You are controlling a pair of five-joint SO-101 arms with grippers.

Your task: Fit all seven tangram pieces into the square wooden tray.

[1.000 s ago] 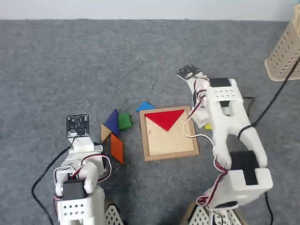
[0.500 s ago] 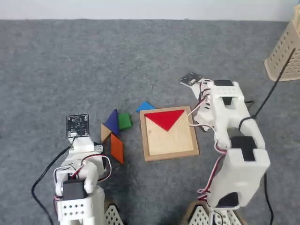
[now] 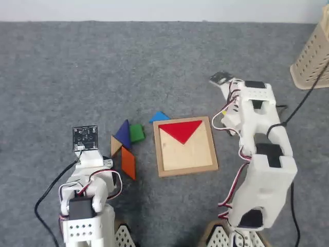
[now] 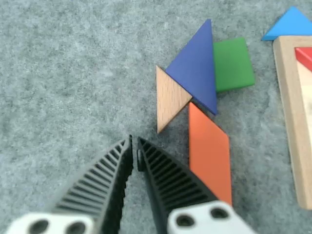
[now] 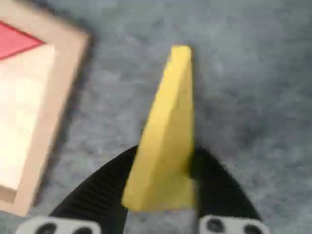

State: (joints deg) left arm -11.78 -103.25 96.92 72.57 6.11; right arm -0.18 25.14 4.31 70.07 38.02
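Beside the square wooden tray (image 3: 186, 170), we see our right gripper (image 5: 163, 163) clamping a yellow wooden triangle (image 5: 170, 112); our left gripper (image 4: 135, 142) hangs clenched, empty, over grey carpet (image 4: 58, 73).

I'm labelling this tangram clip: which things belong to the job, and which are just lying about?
Job: wooden tray, red triangle, light blue triangle, dark blue triangle, green square, wood-coloured triangle, orange parallelogram, yellow piece in the right tool.
Lying about: beige perforated rack, grey carpet.
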